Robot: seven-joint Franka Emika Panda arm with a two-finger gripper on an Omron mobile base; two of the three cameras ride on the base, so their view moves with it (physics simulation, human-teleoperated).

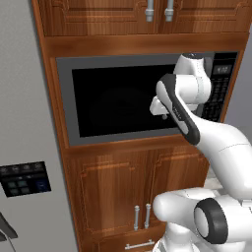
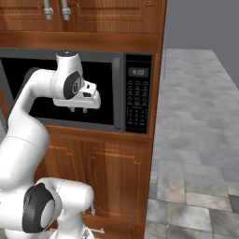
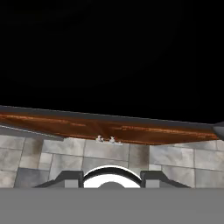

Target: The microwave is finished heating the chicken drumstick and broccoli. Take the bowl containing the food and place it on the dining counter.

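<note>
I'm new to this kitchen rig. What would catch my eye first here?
The wide microwave, set in wooden cabinetry, its black glass door shut. The white arm reaches up in front of that door, its gripper pointing down close to the glass. A lit keypad panel sits at the microwave's right.

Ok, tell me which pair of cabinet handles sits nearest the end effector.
The upper pair, above the microwave: both pairs are well off, but the end effector is closer to these; the lower pair sits below it.

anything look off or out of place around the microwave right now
Nothing stands out. The microwave sits square in its wooden surround with the black glass door shut, and the cabinet doors below are closed and even. The gripper hangs in front of the door glass.
</note>
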